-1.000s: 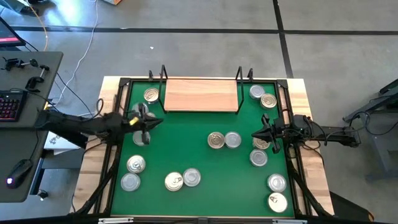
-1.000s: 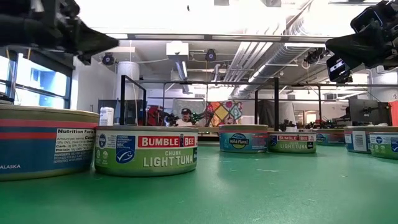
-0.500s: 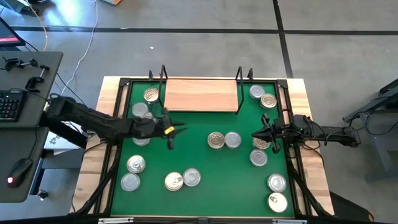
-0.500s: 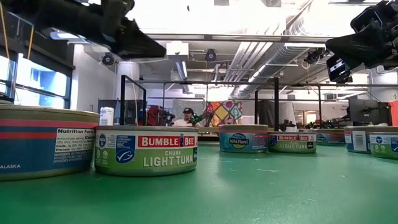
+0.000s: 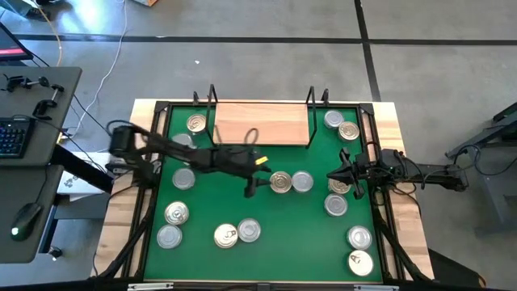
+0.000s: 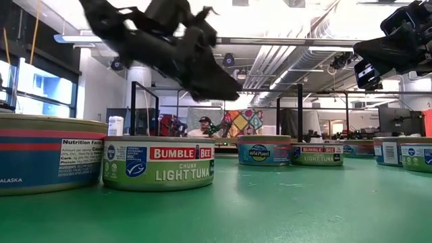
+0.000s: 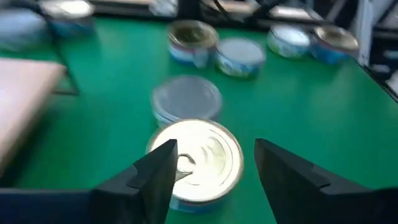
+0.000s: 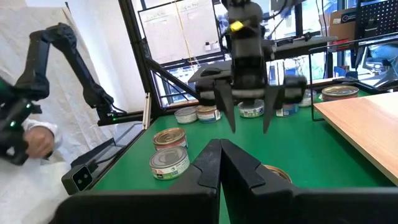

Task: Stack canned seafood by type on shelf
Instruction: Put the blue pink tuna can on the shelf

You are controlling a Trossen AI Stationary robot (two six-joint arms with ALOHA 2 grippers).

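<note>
1. The left hand [image 5: 252, 184] hangs over the middle of the green mat [image 5: 234, 206], its fingers [image 7: 155, 180] spread apart with nothing between them.
2. Just beyond those fingers, in the left wrist view, sits a gold-lidded tin [image 7: 198, 155], and touching its far side a silver-lidded tin [image 7: 186, 99].
3. In the high view that pair lies at about 3 o'clock from the left hand: the gold-lidded one [image 5: 280, 182] nearer, the silver one [image 5: 302, 181] beside it.
4. The right hand [image 5: 349, 175] waits at the mat's 3 o'clock edge, fingers pressed together and empty, above a tin that it partly hides.
5. The shelf [image 5: 262, 123], a bare wooden board with black wire uprights, stands at the mat's 12 o'clock edge; no tins are on it.
6. The other tins are scattered on the mat: a group at 9 o'clock, four at 7 o'clock, two at 1 o'clock by the shelf's end, and three toward 4 to 5 o'clock.
7. The low view shows a Bumble Bee light tuna tin [image 6: 159, 163] close by on the counter's mat.
</note>
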